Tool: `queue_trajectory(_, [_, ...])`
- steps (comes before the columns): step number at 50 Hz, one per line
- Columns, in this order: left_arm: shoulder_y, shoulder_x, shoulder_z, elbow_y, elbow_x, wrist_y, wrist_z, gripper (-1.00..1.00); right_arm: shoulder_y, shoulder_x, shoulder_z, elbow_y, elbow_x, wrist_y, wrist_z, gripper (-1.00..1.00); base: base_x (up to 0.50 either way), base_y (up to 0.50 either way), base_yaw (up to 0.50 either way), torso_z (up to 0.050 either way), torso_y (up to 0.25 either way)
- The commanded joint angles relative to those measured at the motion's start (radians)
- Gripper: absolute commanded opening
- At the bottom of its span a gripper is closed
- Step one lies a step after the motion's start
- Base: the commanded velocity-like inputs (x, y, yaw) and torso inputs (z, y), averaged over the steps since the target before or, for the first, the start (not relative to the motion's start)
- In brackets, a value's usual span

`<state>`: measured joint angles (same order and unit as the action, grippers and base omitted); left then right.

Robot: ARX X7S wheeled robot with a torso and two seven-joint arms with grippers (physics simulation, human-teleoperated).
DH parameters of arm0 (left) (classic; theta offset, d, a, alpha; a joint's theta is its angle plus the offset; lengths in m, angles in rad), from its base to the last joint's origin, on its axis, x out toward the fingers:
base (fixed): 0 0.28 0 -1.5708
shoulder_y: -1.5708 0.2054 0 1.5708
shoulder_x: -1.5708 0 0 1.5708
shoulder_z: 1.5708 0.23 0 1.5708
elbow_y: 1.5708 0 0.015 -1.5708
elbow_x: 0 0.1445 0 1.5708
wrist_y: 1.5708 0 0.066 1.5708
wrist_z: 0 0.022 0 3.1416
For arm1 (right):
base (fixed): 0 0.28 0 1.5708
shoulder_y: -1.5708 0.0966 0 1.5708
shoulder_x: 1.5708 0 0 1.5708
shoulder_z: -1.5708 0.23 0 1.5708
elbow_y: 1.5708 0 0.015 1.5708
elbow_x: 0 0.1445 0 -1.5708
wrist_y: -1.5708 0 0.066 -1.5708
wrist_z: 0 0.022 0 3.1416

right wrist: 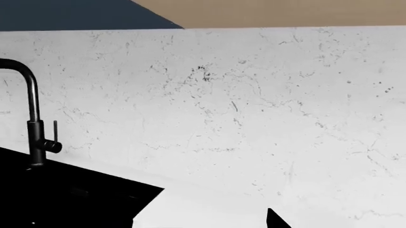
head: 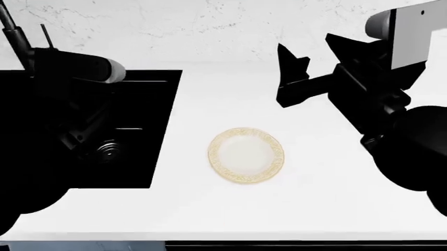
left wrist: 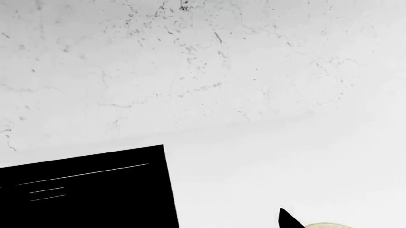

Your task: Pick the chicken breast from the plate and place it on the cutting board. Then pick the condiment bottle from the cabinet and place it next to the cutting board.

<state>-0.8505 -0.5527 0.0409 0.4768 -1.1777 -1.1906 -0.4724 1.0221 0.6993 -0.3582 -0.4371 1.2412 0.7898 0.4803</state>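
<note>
Plate (head: 246, 156) on counter (head: 314, 209), centre, before me. Sink (head: 84, 130) left of plate, apart; tap (head: 18, 36) behind sink at wall (head: 209, 26). My right gripper (head: 307, 65) above counter, behind and right of plate. My left arm (head: 63, 78) over sink.

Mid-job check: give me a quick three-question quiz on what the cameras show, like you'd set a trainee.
1. True or false: the cutting board shows in the head view.
2. The plate lies: A) in the sink, B) on the white counter, C) on the cutting board.
3. Fill in: the black faucet rises beside the black ____.

Key: 1 false; 2 B; 3 sink.
</note>
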Motion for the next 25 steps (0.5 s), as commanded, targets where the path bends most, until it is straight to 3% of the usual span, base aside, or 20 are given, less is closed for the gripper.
queue_trajectory(1, [0.003,-0.006,-0.002,0.003,-0.006,0.003,-0.007,1.0,-0.02,0.009,0.007,-0.027,0.014,-0.008,0.002,1.0,-0.12,0.5,0.0,0.0,0.0])
queue_trajectory(25, [-0.003,-0.015,-0.003,0.002,-0.025,0.006,-0.02,1.0,-0.013,0.009,0.004,-0.033,0.026,-0.009,-0.002,1.0,-0.12,0.5,0.0,0.0,0.0])
